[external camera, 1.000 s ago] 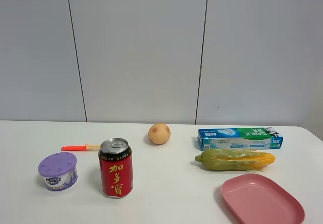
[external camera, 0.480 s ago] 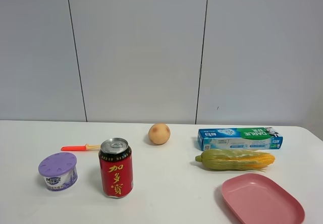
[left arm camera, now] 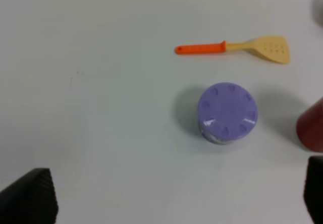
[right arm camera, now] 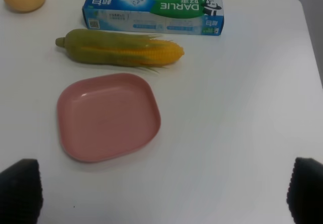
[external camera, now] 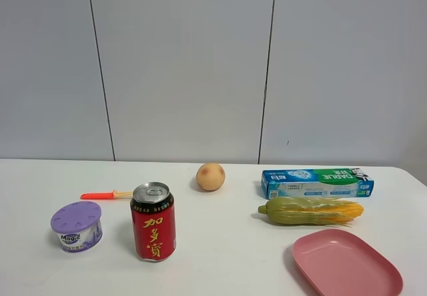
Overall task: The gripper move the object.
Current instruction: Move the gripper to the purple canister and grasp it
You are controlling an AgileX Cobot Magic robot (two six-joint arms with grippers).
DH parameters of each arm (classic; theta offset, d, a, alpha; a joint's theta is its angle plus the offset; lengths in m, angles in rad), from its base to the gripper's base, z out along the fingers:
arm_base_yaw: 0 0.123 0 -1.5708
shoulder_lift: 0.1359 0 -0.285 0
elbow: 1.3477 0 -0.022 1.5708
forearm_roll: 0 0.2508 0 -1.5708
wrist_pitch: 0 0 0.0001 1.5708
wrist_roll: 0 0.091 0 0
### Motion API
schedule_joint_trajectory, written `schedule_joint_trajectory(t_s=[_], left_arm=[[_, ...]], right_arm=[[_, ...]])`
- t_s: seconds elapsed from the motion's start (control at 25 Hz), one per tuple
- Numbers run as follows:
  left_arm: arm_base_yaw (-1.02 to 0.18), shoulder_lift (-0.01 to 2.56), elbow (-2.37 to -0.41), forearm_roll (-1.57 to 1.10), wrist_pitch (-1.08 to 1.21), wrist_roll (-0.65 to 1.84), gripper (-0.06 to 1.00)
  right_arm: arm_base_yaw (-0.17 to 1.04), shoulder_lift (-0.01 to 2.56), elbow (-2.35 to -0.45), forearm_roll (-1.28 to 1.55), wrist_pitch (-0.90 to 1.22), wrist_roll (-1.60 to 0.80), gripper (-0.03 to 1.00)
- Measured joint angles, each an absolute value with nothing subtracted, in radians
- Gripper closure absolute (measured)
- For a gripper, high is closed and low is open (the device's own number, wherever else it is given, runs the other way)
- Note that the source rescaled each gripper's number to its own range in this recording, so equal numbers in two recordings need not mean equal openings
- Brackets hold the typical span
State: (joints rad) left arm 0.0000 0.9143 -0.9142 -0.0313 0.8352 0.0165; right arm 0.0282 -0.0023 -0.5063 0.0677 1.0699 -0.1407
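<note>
The object is a small round tub with a lilac perforated lid (external camera: 77, 226). It stands upright at the table's front left, left of a red drink can (external camera: 153, 221). Neither arm shows in the exterior high view. In the left wrist view the tub (left arm camera: 227, 113) sits ahead of my left gripper (left arm camera: 171, 199). That gripper is open and empty, with a black fingertip in each lower corner, well apart from the tub. My right gripper (right arm camera: 161, 193) is open and empty above bare table, short of the pink plate (right arm camera: 106, 115).
An orange-handled spatula (external camera: 107, 195) lies behind the tub. A peach (external camera: 210, 177) sits mid-table. A toothpaste box (external camera: 317, 183), a corn cob (external camera: 312, 211) and the pink plate (external camera: 347, 264) are at the right. The red can's edge (left arm camera: 312, 125) shows beside the tub.
</note>
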Motion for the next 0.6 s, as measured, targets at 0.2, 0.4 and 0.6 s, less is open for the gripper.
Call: schedule_joint_trajectory(t_s=[0.2, 0.4, 0.6], left_arm=[[-0.002, 1.194, -1.006, -0.068, 0.799, 0.042, -0.06], [-0.057, 1.382, -1.022, -0.096, 0.727, 0.095, -0.06], [-0.171, 1.505, -1.022, -0.104, 0.683, 0.18, -0.06]], right_arm=[[0.028, -0.002, -0.506, 0.068, 1.07, -0.141, -0.03], [0.028, -0.002, -0.506, 0.068, 1.07, -0.141, -0.03], [0.028, -0.002, -0.506, 0.068, 1.07, -0.141, -0.03]])
